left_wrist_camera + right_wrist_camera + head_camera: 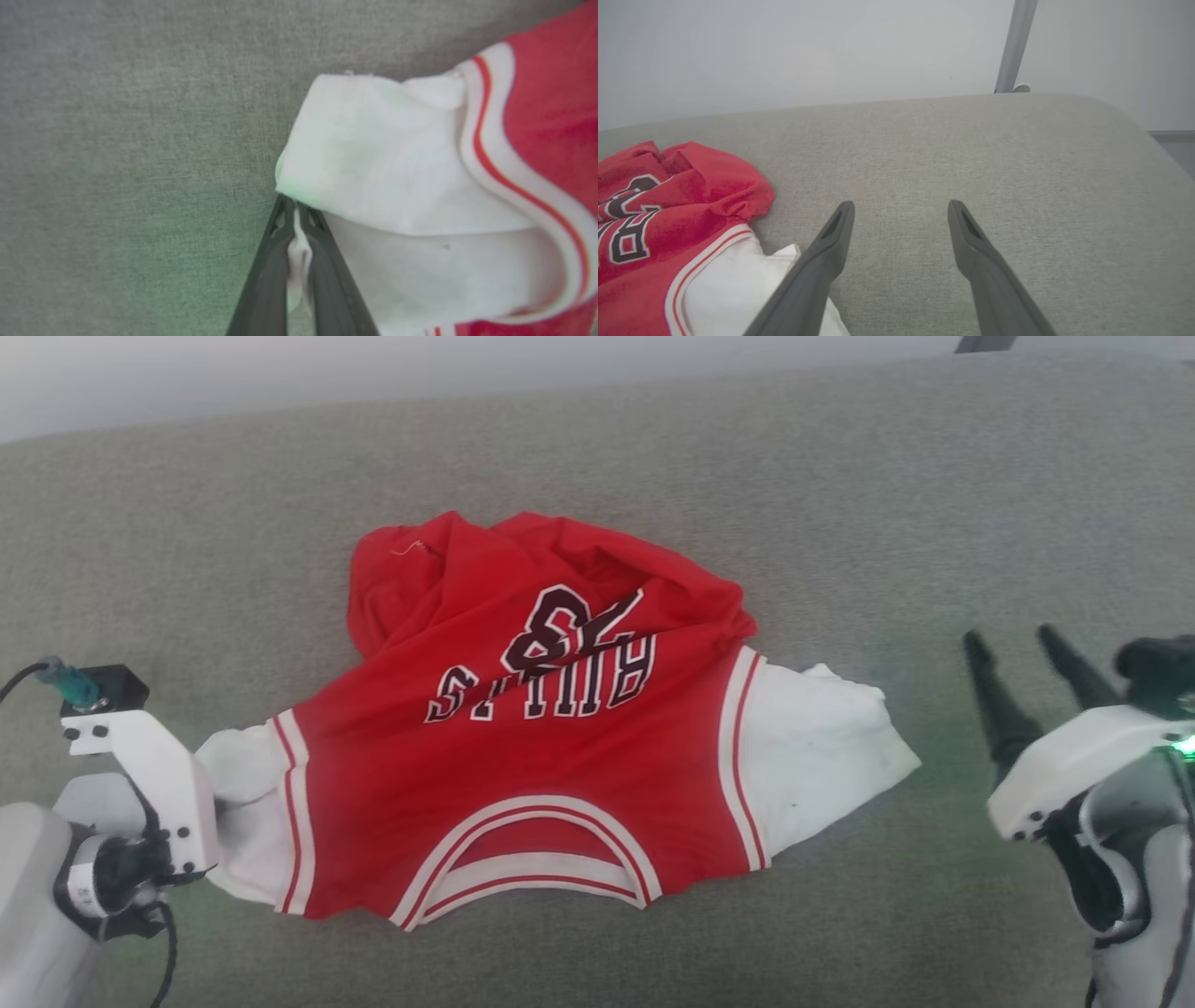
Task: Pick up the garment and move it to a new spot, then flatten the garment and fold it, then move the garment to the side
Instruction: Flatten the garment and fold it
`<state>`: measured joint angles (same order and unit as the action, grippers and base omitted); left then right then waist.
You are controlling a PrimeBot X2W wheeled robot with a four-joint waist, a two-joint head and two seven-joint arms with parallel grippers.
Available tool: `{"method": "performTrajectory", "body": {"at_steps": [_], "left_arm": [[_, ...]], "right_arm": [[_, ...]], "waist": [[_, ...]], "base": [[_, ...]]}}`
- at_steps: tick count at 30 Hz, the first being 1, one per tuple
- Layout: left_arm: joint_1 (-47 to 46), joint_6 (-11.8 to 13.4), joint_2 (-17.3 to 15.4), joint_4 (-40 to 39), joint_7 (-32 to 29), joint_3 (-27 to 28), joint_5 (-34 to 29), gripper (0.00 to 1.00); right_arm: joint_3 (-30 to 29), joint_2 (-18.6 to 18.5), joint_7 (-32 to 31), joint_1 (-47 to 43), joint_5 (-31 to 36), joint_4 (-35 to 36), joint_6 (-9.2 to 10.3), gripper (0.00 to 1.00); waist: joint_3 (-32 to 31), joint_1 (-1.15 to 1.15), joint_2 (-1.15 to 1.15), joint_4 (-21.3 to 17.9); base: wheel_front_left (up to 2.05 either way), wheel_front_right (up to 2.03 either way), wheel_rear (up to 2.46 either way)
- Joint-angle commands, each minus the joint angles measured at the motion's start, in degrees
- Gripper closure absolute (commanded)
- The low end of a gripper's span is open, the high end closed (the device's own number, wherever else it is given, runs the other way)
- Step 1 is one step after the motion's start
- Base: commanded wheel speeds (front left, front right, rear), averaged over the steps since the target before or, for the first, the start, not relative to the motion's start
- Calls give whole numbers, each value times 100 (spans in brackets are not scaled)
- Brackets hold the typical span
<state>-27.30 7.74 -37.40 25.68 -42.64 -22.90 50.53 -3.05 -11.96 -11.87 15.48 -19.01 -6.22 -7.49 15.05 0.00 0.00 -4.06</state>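
My left gripper (295, 211) pinches jersey (523, 775) by white corner; right gripper (901, 207) wide open, empty. Lift slowly, avoid slip.

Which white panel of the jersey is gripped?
The left panel, pinched in the shut left gripper; the right panel lies free, with the right gripper open beside it.

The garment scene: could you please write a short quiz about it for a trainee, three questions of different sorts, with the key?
1. True or false: the left gripper is shut on white cloth of the garment.
2. The right gripper is: A) open, beside the garment; B) shut on the garment; C) shut, holding nothing.
3. Which number is printed on the garment?
Key: 1 true; 2 A; 3 the number 23.
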Motion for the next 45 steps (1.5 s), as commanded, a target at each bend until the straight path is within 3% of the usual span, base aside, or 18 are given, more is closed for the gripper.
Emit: {"method": "performTrajectory", "body": {"at_steps": [1,11,18,19,20,27,45], "left_arm": [[68,-13,170,125,36,-122,46,100],[-187,-107,451,46,263,-250,-66,100],[-319,-126,622,-3,331,-315,-86,100],[-335,-127,650,1,335,-325,-84,100],[-342,-129,669,12,350,-330,-87,100],[-432,-40,678,60,398,-282,-74,100],[-1788,75,-19,-1330,-284,-237,-501,100]], "right_arm": [[104,-43,-166,-40,-106,-21,1,0],[866,-492,-1906,21,-673,-91,0,0],[1233,-555,-2713,150,-791,-513,1,0],[1305,-581,-2799,178,-785,-604,-1,76],[1387,-600,-2892,206,-814,-696,-1,100],[1395,-783,-2943,461,-1110,-932,1,100],[1315,-1085,-3033,2160,-1656,-116,0,100]], "waist": [[35,0,0,59],[191,0,0,375],[273,0,0,519],[278,0,0,546],[277,0,0,562],[42,0,0,626],[-1103,0,0,377]], "base": [[0,0,0],[0,0,0],[0,0,0],[0,0,0],[0,0,0],[0,0,0],[0,0,0]]}}
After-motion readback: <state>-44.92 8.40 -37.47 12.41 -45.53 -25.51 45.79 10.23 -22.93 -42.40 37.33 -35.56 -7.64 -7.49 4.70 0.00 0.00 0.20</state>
